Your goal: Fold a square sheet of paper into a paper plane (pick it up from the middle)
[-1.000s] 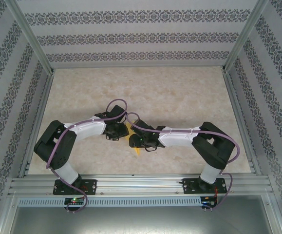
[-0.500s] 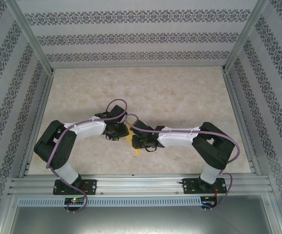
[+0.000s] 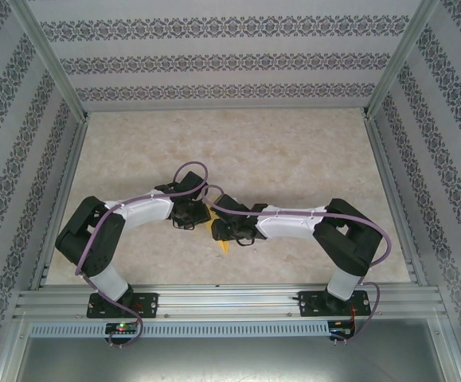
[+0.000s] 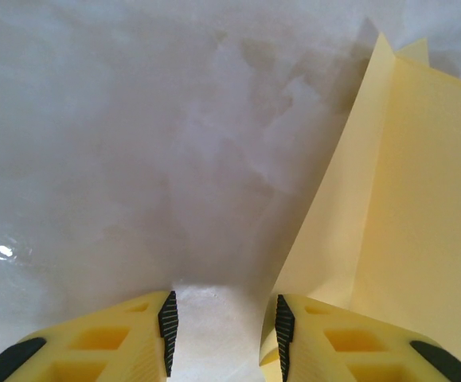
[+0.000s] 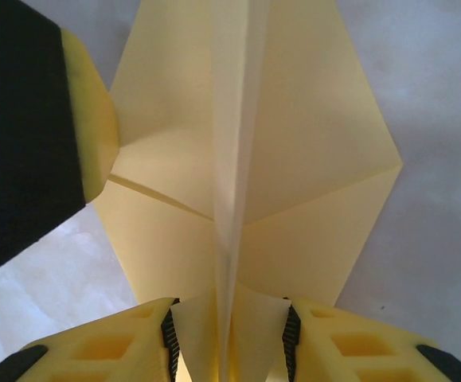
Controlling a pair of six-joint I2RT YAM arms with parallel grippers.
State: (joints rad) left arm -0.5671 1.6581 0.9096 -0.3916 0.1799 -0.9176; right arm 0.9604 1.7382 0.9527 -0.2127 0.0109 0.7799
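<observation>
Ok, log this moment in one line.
paper plane: part-folded, on table | left claw: open, at its edge | right claw: astride its middle

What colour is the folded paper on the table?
Plain pale yellow, with no print. The folded paper shows best in the right wrist view.

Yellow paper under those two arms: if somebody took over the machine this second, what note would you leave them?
Left end effector: open, nothing between its jaws, one finger against the yellow paper.
Right end effector: straddling the paper's raised centre ridge; whether it grips is unclear.
Paper: lying on the table between both arms.
Done: diagonal folds and a centre crease are in.
To do: probably the wing folds, then release.
</observation>
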